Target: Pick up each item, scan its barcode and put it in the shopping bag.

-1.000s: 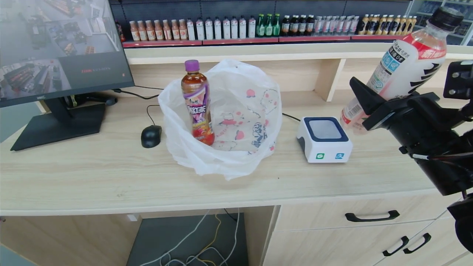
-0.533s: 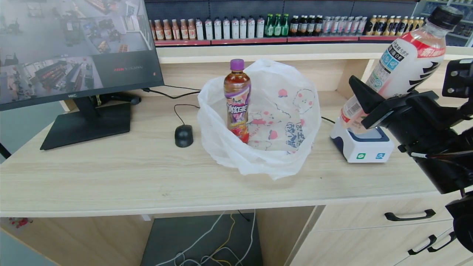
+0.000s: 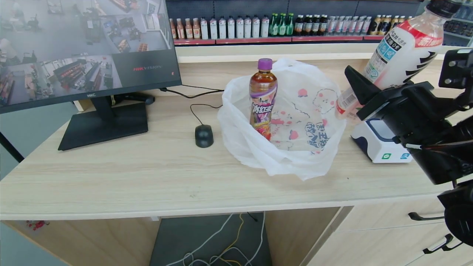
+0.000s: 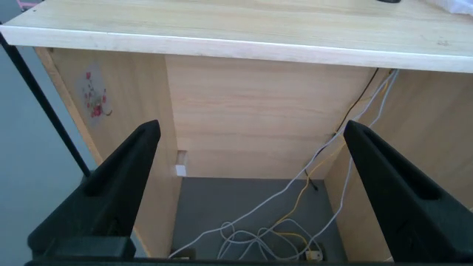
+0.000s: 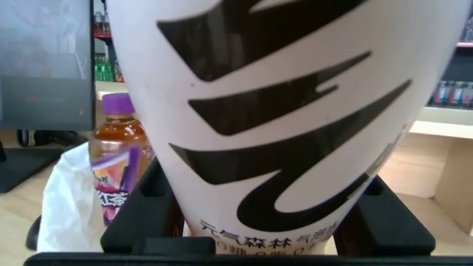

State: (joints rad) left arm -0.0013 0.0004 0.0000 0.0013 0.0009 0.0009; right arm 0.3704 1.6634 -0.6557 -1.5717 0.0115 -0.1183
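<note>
Head view gives me the right hand [image 3: 388, 94] closed around the middle of a pale drink bottle [image 3: 402, 51] with a black cap. The bottle is held off the counter [image 3: 129, 173] and tilted, its cap up and away. Its base hangs above the gap between the shopping bag [image 3: 295, 155] and the barcode scanner [image 3: 380, 142]. The tilt leaves the lower label, where a barcode strip shows, facing my head camera, not the scanner's window (whether the scan has registered, I cannot tell). The grip at mid-body leaves that strip uncovered. In the right wrist view the same bottle's label sits right up against the lens.

The bag stands open-mouthed beside the scanner, which suits a short drop once the scan is done. An iced tea bottle [image 3: 262, 99] with a purple cap stands upright inside it.

My left hand [image 4: 247, 148] is spread wide and holds nothing. It is parked facing the open space under the counter and the loose cables [image 4: 295, 214] there, well out of the way.

Count: two drink bottles in play, one held and one bagged. There is one bag, one scanner, one monitor [image 3: 81, 48] and one mouse [image 3: 204, 135]. The bottles on the back shelf [image 3: 236, 40] are not part of this count.
</note>
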